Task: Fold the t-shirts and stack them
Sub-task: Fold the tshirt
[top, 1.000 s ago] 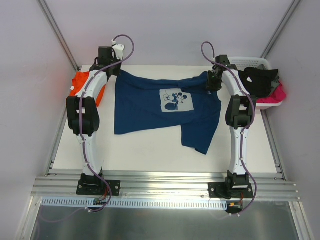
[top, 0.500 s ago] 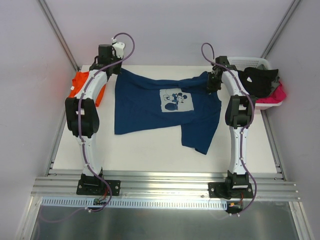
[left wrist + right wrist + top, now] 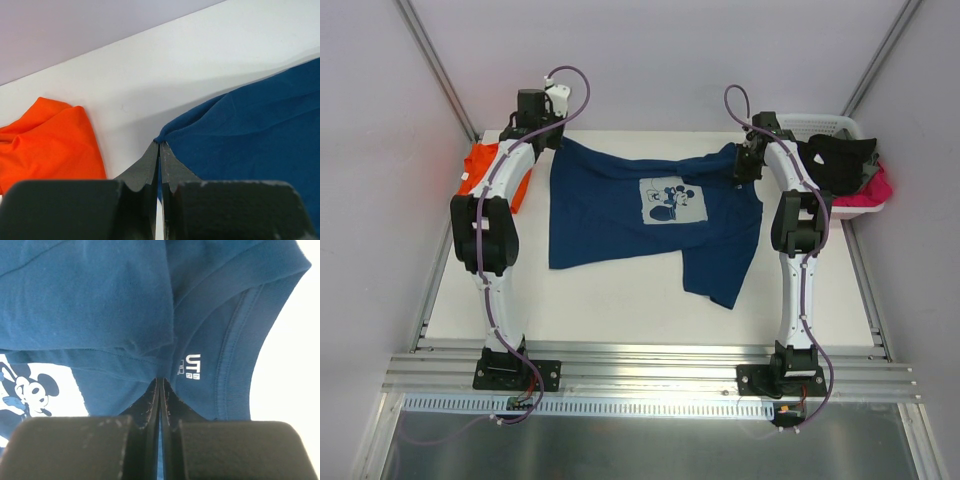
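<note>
Right hand (image 3: pixel 160 382) newly shut just over navy t-shirt (image 3: pixel 90 300)

Light bright, even, diffuse from above. White surface (image 3: pixel 620 300) nearly blown out at the right wrist view's right edge. Soft shadow along the navy shirt (image 3: pixel 250 130) edge. Fingers (image 3: pixel 145 407) soft-focus up close. Overhead view sharp; dull sheen on rail (image 3: pixel 650 365).

pale lilac walls (image 3: pixel 650 60) enclose a white surface (image 3: pixel 620 310) under even light, aluminium rails (image 3: pixel 650 365) along its near edge, a white basket (image 3: pixel 825 120) at right.
</note>
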